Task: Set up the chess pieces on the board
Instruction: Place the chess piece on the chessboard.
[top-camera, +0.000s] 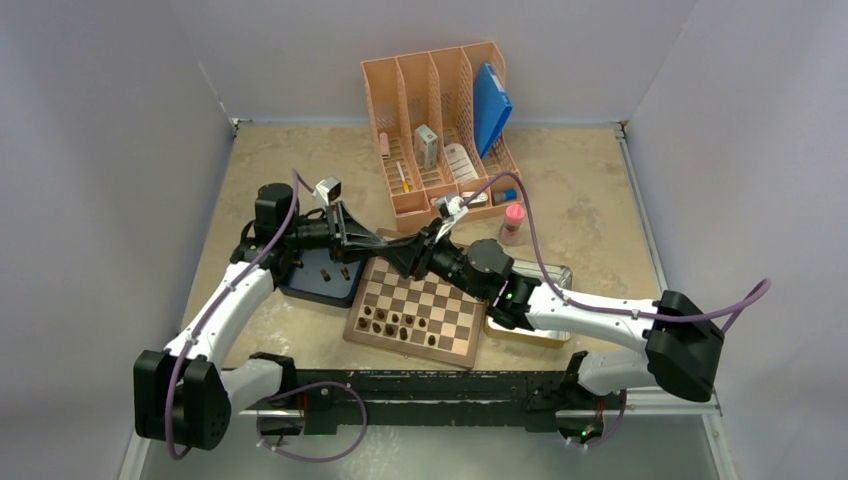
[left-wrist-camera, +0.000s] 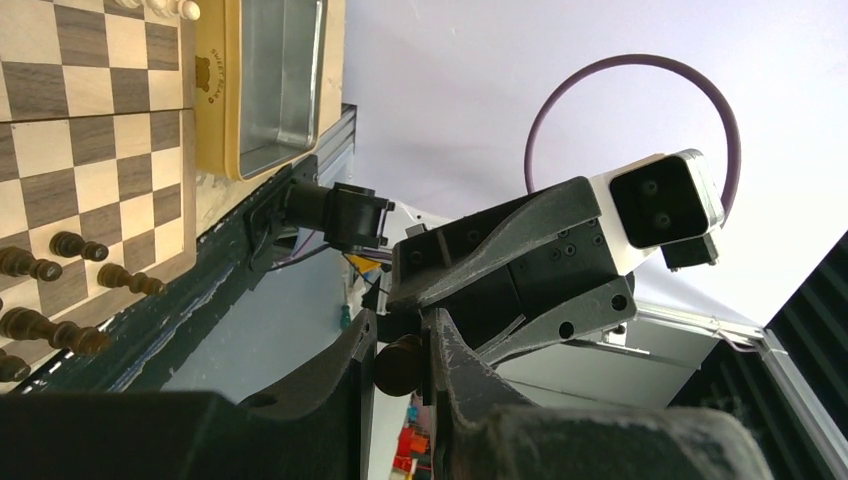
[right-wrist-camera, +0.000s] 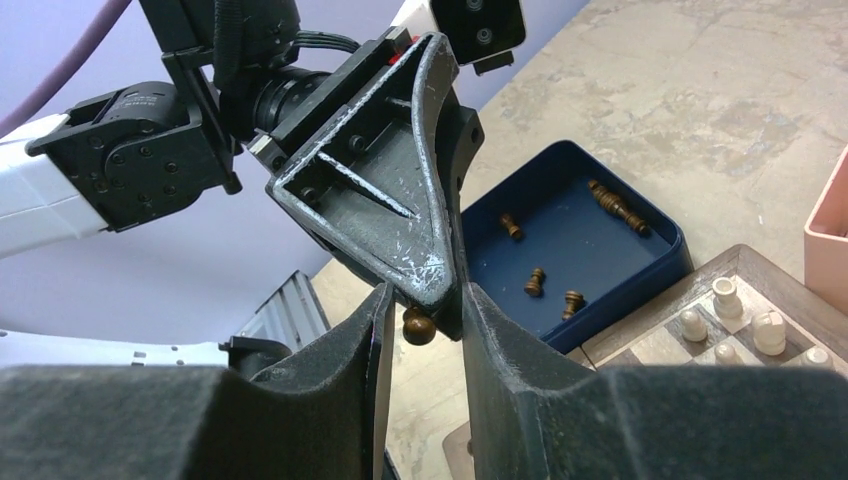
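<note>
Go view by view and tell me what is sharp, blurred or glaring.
Top external: even, soft light, no glare; the chess pieces are too small for detail. Left wrist: the metal tin gleams, the board is crisp, its own fingers are dark and soft. Right wrist: the near fingers are blurred, the blue tray is sharp.

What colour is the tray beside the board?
Dark blue tray; clearest in the right wrist view.

We note board (top-camera: 450, 315): tan and dark-brown checks, plain brown rim. Our pieces (left-wrist-camera: 78, 246) dark brown; pale pieces (right-wrist-camera: 727, 298) beige. Tray (right-wrist-camera: 600, 240) dark blue. Tin (left-wrist-camera: 215, 90) shiny silver, yellow rim. Rack (top-camera: 400, 130) peach; folder (top-camera: 490, 105) blue. Surface (top-camera: 580, 200) mottled beige. Left tool (left-wrist-camera: 400, 335), right tool (right-wrist-camera: 427, 295) black; cables (left-wrist-camera: 640, 62) purple.
</note>
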